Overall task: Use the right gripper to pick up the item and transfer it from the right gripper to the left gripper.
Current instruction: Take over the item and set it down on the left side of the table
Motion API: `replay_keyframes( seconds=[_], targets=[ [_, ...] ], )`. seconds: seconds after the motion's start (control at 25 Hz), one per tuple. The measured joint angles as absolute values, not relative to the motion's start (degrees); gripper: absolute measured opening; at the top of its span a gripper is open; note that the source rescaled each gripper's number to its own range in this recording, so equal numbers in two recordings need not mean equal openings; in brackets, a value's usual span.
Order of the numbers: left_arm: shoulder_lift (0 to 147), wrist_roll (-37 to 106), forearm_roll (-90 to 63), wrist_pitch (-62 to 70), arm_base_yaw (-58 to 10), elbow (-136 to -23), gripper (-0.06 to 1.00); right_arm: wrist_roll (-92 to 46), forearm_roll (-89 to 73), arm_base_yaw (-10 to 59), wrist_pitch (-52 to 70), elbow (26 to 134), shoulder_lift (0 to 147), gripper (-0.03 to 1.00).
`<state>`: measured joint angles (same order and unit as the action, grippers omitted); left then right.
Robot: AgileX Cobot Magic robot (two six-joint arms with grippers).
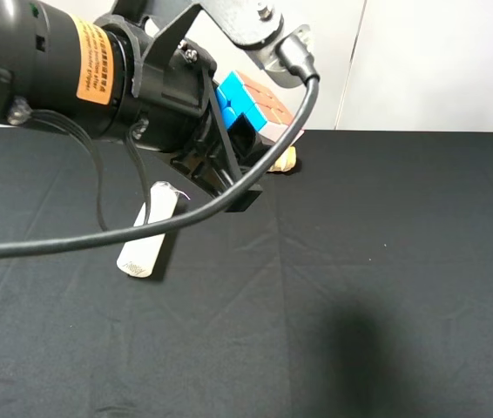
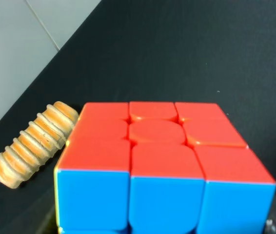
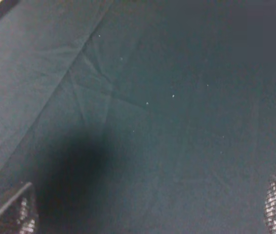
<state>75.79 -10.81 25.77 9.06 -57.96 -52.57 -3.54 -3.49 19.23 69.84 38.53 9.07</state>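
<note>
The left arm [image 1: 64, 70], thick and black with an orange label band [image 1: 92, 61], fills the upper left of the high view closest to the lens, and a heavy black cable [image 1: 98, 237] loops down from its silver-grey bracket across the frame. Beneath it spreads the surface [image 1: 403, 261], covered in creased black cloth. The left pincer [image 1: 242, 144] is raised well above that cloth and is closed on the puzzle cube [image 1: 248, 103], which sits between its dark fingers with blue and pale orange-red faces showing. From the left wrist camera the cube takes up the lower half of the picture, red face upward and blue face toward the lens. A white cylinder [image 1: 151, 235] lies flat on the cloth below the arm, partly crossed by the cable. A ribbed wooden roller [image 2: 33, 144] lies near the far edge of the surface, just beyond the cube. The right pincer [image 3: 146, 210] hangs over bare cloth, its two meshed fingertips [image 3: 11, 215] set wide apart with nothing between them
</note>
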Motion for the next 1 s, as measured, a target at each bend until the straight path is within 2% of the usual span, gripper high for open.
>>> replay_keyframes(
  seconds=[0.4,1.0],
  targets=[
    [75.8,-10.8,25.8,9.1,-58.0,-52.6,0.00,0.0,-3.3,19.2,60.3,28.5,-0.1,1.00],
    [75.8,-10.8,25.7,8.8,-58.0,-52.6,0.00,0.0,-3.3,18.1,59.0,28.0,0.0,1.00]
  ],
)
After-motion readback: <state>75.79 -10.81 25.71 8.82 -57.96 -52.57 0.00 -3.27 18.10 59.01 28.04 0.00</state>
